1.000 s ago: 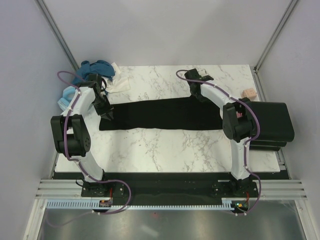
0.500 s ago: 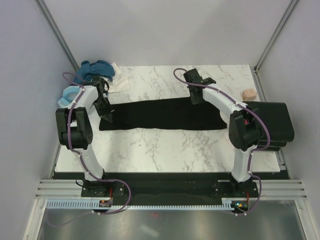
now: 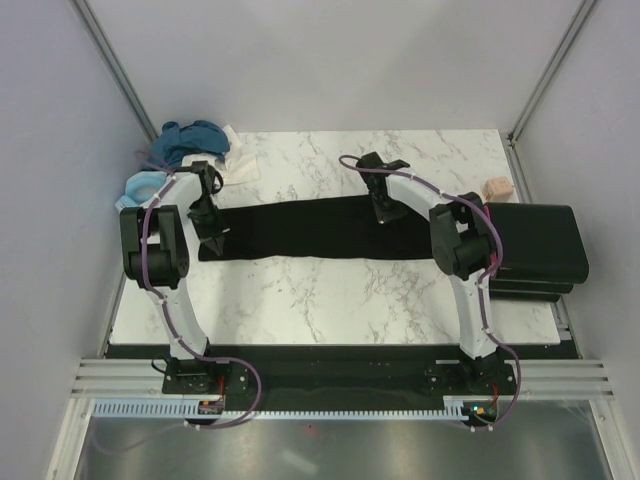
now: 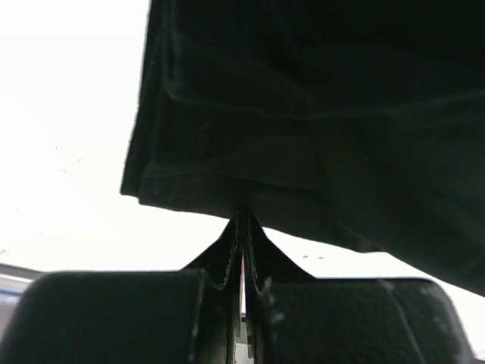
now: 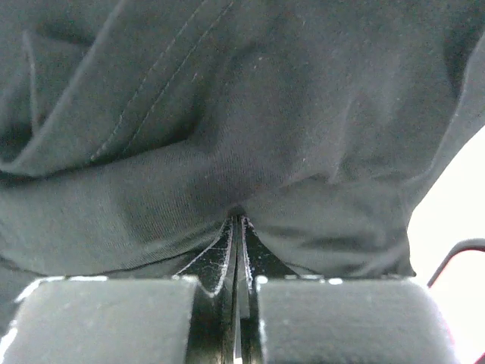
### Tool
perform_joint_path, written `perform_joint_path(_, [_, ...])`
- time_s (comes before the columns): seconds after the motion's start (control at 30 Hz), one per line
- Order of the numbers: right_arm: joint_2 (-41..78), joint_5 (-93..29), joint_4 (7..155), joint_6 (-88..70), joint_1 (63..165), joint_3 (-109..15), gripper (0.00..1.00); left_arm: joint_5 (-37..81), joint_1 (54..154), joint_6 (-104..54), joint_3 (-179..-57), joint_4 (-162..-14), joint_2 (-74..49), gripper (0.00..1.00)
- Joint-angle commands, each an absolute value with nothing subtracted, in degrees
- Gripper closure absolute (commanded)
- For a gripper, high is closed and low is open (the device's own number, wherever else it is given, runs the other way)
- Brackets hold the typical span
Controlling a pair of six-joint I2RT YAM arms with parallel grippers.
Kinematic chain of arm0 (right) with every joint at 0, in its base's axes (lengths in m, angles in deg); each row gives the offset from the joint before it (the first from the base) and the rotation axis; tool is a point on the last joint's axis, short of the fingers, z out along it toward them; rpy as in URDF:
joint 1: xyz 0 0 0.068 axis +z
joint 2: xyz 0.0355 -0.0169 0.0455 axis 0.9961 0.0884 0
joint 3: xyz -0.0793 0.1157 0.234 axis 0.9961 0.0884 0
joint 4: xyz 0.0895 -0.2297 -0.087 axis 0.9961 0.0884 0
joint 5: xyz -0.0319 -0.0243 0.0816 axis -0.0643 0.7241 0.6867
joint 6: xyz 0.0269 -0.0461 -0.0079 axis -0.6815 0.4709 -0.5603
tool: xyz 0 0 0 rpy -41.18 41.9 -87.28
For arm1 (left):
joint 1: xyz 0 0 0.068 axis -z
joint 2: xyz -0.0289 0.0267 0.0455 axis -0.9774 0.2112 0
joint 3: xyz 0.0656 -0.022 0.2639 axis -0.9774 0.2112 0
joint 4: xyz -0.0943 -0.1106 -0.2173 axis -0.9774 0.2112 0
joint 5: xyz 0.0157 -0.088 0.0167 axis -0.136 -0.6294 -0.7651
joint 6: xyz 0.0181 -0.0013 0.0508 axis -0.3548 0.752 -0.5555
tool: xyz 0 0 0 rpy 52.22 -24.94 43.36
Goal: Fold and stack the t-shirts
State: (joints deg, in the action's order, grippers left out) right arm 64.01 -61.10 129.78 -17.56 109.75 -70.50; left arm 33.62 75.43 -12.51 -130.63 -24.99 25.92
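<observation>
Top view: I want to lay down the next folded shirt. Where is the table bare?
Bare table: the near strip between the black t-shirt and the front edge; the far strip beyond it, from the loose shirts to the beige block. Crowded: the far-left corner and the black stack at right.

1. Left arm (image 3: 178,320): white link shells, bulky black joint housings.
2. Right arm (image 3: 478,310): same white links and black joints.
3. Purple cable (image 3: 247,385) along each arm, looping loose near the black base plates (image 3: 195,378).
4. Left gripper (image 4: 242,218): blocky black body, thin black fingers tapering to points.
5. Right gripper (image 5: 239,221): matching black body and tapering fingers, pale light along the edges.
</observation>
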Motion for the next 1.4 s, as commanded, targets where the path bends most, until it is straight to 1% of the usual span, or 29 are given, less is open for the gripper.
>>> perform_joint_path(0.0, [71.3, -62.5, 137.3, -20.3, 109.3, -80.9, 1.0, 37.3, 75.6, -11.3, -130.0, -21.5, 27.2, 0.98])
perform_joint_path(0.17, [78.4, -58.1, 144.4, -21.9, 107.7, -89.2, 1.0, 36.6, 75.6, -11.1, -129.0, -20.7, 26.5, 0.98])
perform_joint_path(0.23, [79.1, -55.5, 144.6, -21.9, 107.0, -91.7, 1.0, 35.4, 75.6, -11.3, -128.7, -20.2, 26.8, 0.98])
perform_joint_path(0.4, [81.5, -53.9, 145.2, -21.1, 105.8, -99.0, 1.0, 32.8, 76.7, -12.0, -126.1, -19.5, 26.8, 0.98])
perform_joint_path(0.47, [82.7, -51.7, 146.0, -20.7, 105.1, -102.5, 1.0, 32.8, 78.0, -12.0, -125.3, -18.7, 26.6, 0.98])
perform_joint_path(0.63, [84.3, -50.2, 145.6, -21.2, 104.3, -106.1, 1.0, 34.8, 82.8, -11.0, -123.7, -16.7, 25.8, 0.98])
perform_joint_path(0.73, [82.9, -49.7, 143.0, -20.2, 104.2, -105.0, 1.0, 35.8, 83.3, -9.7, -122.9, -17.9, 22.2, 0.98])
perform_joint_path(0.87, [75.8, -49.8, 135.3, -18.9, 104.2, -97.8, 1.0, 36.5, 83.2, -8.9, -126.1, -20.3, 14.1, 0.98])
perform_joint_path(0.93, [72.5, -49.3, 133.8, -18.6, 104.1, -96.2, 1.0, 37.8, 83.1, -7.8, -127.8, -20.9, 13.2, 0.98])
perform_joint_path(0.97, [71.4, -48.7, 132.6, -18.2, 104.2, -94.6, 0.98, 38.7, 83.1, -7.5, -130.0, -21.0, 13.8, 0.98])
perform_joint_path(1.0, [70.4, -47.6, 132.0, -18.0, 104.1, -93.8, 0.82, 39.1, 83.1, -7.1, -131.0, -21.1, 14.2, 0.98])
perform_joint_path(1.03, [67.9, -46.8, 130.4, -17.9, 104.1, -92.9, 0.74, 39.4, 83.1, -6.9, -132.0, -21.1, 14.8, 0.98])
perform_joint_path(1.07, [66.6, -46.6, 129.8, -18.2, 104.1, -91.0, 0.71, 40.0, 83.1, -6.9, -133.8, -21.2, 15.8, 0.98])
perform_joint_path(1.1, [65.4, -45.5, 129.2, -18.3, 104.1, -90.0, 0.66, 40.4, 83.1, -7.2, -134.8, -21.1, 17.7, 0.98])
perform_joint_path(1.17, [61.3, -44.8, 127.2, -18.0, 104.1, -86.8, 0.62, 41.3, 83.1, -7.5, -137.2, -20.8, 20.1, 0.98])
perform_joint_path(1.37, [56.1, -44.1, 128.5, -17.3, 104.2, -82.0, 0.62, 44.1, 83.0, -7.8, -141.8, -19.6, 29.4, 0.98])
